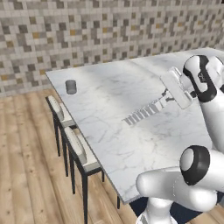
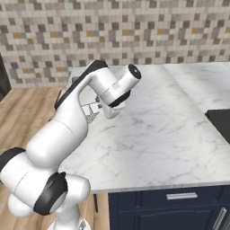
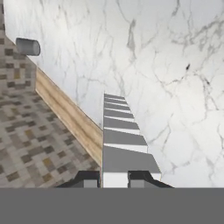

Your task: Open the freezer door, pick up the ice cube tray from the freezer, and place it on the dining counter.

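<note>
Marble, white with grey veining, forms the tabletop of the dining counter (image 1: 105, 127), where the tray is to be set down. Two cushioned stools (image 1: 76, 146) are ranged along its left edge. A small grey cylindrical cup (image 1: 71, 86) stands near the far left corner; its contents cannot be made out. Further right, the ice cube tray (image 1: 142, 113) is held edge-on above the tabletop, clear of the surface in the left base view, and is judged to be on the way to placement. Its compartments are seen in the hand view as a receding row; cubes cannot be told. The gripper (image 3: 114, 180) is closed narrowly on the tray's near end, one of the fingers (image 3: 87, 178) on each side.
</note>
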